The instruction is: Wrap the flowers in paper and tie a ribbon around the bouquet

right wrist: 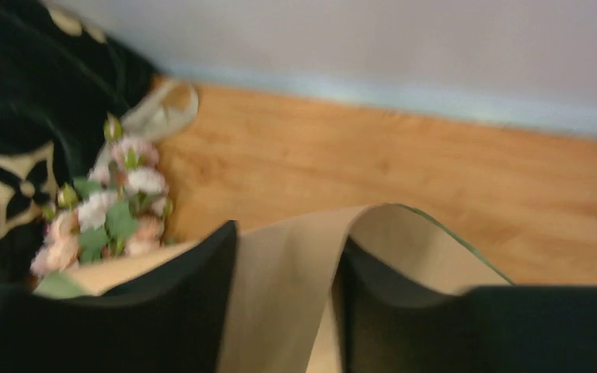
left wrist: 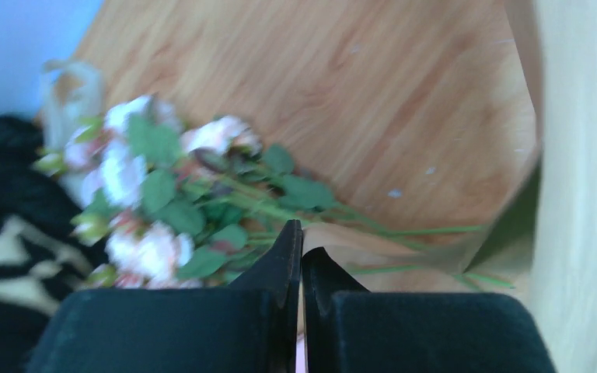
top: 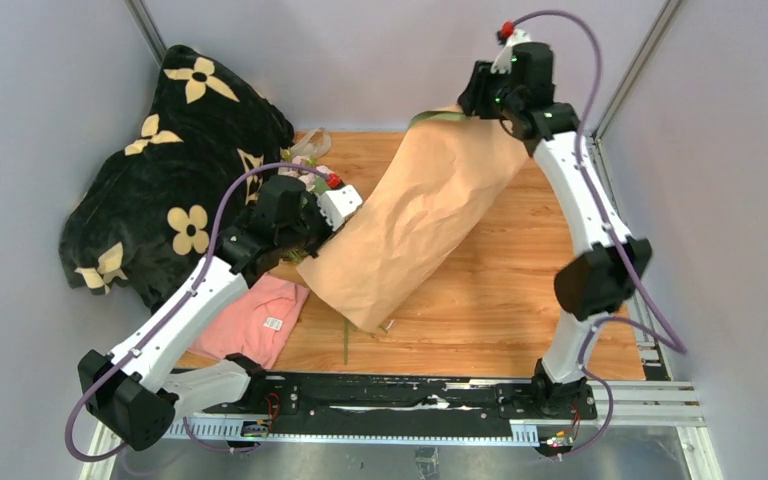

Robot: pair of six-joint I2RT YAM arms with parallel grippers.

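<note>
The peach-orange paper (top: 415, 215) lies slanted across the table, and its olive underside shows at the far corner. My right gripper (top: 478, 100) hangs over that corner, open, with the sheet (right wrist: 288, 295) draped loosely between its fingers (right wrist: 202, 287). My left gripper (top: 325, 228) sits at the paper's left edge. Its jaws (left wrist: 301, 237) are shut on a fold of the paper (left wrist: 357, 245). The flowers (left wrist: 148, 194), pink and cream roses with green leaves, lie just beyond it, and their stems run under the sheet. The cream ribbon (right wrist: 163, 109) lies looped behind the flowers (right wrist: 101, 214).
A black blanket (top: 160, 190) with cream flower prints is heaped at the left. A small pink cloth (top: 255, 320) lies under the left arm. One green stem (top: 346, 345) pokes out below the paper's near end. Grey walls close in the back and both sides.
</note>
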